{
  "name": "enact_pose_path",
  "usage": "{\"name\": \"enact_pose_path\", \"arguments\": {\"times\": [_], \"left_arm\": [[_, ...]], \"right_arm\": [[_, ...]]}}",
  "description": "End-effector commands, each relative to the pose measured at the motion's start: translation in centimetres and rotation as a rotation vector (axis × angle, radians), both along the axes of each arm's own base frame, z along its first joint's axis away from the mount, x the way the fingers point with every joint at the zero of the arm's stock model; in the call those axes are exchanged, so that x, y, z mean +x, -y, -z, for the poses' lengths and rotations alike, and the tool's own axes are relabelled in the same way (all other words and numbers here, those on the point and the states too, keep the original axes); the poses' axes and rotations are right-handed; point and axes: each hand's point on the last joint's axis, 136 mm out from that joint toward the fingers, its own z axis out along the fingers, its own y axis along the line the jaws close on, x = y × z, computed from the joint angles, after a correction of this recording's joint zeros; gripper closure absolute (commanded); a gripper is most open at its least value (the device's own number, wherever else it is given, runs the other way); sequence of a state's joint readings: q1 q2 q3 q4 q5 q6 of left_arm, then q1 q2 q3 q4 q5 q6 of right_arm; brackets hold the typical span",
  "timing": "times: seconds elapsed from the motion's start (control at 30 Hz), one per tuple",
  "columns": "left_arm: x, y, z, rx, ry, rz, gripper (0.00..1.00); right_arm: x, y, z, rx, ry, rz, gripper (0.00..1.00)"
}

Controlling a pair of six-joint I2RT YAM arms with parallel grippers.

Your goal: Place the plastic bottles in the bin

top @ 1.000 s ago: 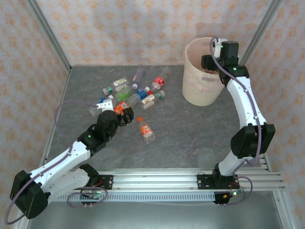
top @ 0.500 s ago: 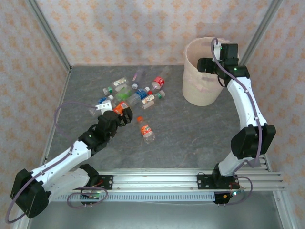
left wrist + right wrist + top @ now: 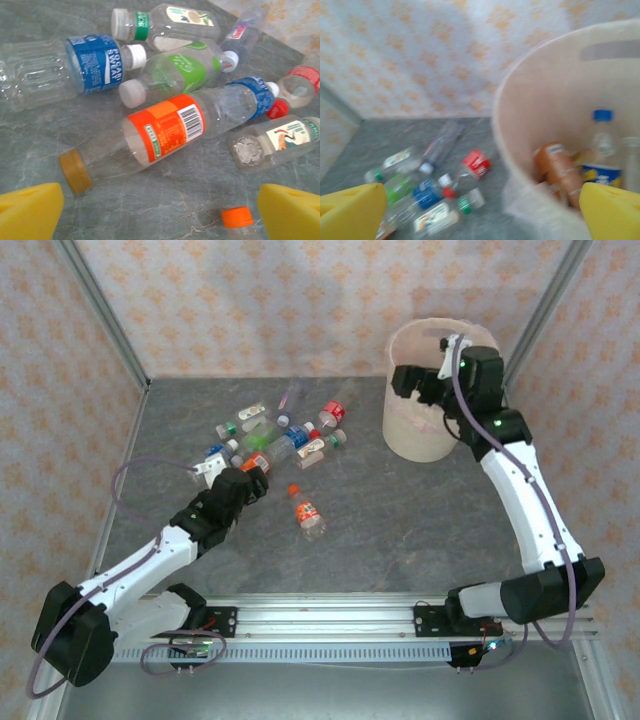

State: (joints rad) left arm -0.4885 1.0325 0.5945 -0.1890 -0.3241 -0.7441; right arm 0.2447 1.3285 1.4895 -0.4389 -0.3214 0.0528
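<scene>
Grey table [image 3: 420,510], loose bottles [image 3: 283,443]; right wrist view, more inside bin [image 3: 545,100]

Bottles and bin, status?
Left gripper open, low over orange-label bottle. Right gripper open, empty, above bin. Some bottles in bin, most on table. Nothing blocking.

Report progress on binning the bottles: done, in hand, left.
Done: at least two bottles lie inside the bin. In hand: nothing; the right gripper hangs open over the bin, the left gripper open above the orange-labelled bottle. Left: the whole cluster of loose bottles on the table.
</scene>
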Motion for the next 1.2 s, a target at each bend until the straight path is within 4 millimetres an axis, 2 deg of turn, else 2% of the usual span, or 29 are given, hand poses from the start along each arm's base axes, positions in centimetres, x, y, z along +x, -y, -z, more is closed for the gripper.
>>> {"name": "enact_pose_path", "arguments": {"times": [0.0,0.1,0.2,0.33,0.4,0.53,0.73,0.93,1.17], "left_arm": [[-0.1,-1.6,-0.6,0.020,-0.025,-0.094,0.00],[-0.1,-1.9,-0.5,0.037,-0.053,-0.113,0.00],[-0.2,-2.4,-0.4,0.054,-0.082,-0.140,0.00],[-0.1,-2.6,-0.1,0.069,-0.105,-0.152,0.00],[-0.1,-2.6,0.2,0.069,-0.113,-0.159,0.00],[-0.1,-2.8,0.6,0.066,-0.122,-0.177,0.00],[-0.3,-3.2,1.1,0.072,-0.137,-0.194,0.00],[-0.8,-3.8,1.4,0.059,-0.132,-0.228,0.00],[-1.1,-4.1,1.4,0.046,-0.121,-0.241,0.00]], "right_arm": [[-1.5,-3.0,0.0,0.078,0.046,-0.039,0.01],[-2.8,-5.8,1.7,0.128,0.050,-0.074,0.01],[-3.7,-8.5,5.6,0.142,-0.019,-0.098,0.01],[-4.9,-11.2,12.8,0.019,-0.186,-0.108,0.01],[-5.9,-13.0,15.5,-0.016,-0.258,-0.158,0.01],[-8.3,-16.9,19.5,-0.071,-0.361,-0.273,0.01],[-11.4,-20.7,25.4,-0.213,-0.492,-0.414,0.01],[-13.8,-22.5,30.1,-0.393,-0.601,-0.456,0.02],[-12.4,-21.6,33.0,-0.516,-0.628,-0.307,0.03]]}}
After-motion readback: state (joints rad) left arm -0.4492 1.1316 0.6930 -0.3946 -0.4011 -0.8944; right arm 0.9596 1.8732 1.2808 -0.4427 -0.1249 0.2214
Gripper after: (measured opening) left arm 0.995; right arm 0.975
